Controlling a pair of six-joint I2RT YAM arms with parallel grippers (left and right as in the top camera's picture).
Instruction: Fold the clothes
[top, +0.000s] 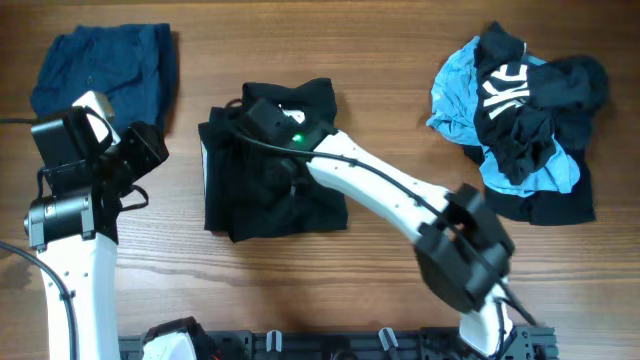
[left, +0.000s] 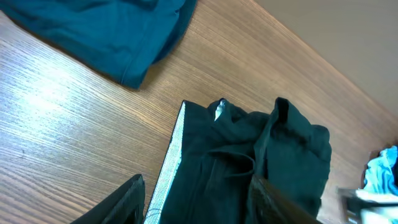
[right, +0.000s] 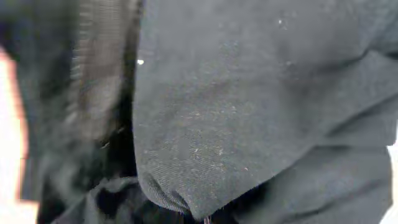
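A black garment (top: 270, 185) with a white side stripe lies crumpled and partly folded at the table's middle. It also shows in the left wrist view (left: 249, 162). My right gripper (top: 268, 118) is closed on its middle. In the right wrist view black cloth (right: 236, 124) fills the frame and a fold runs to a pinched point at the bottom centre; the fingers are hidden. My left gripper (left: 199, 211) is open and empty, hovering left of the garment's striped edge; it also shows in the overhead view (top: 145, 150).
A folded dark blue garment (top: 105, 70) lies at the back left, also in the left wrist view (left: 99, 31). A pile of blue and black clothes (top: 520, 120) sits at the back right. The right arm (top: 400, 200) crosses the table's middle.
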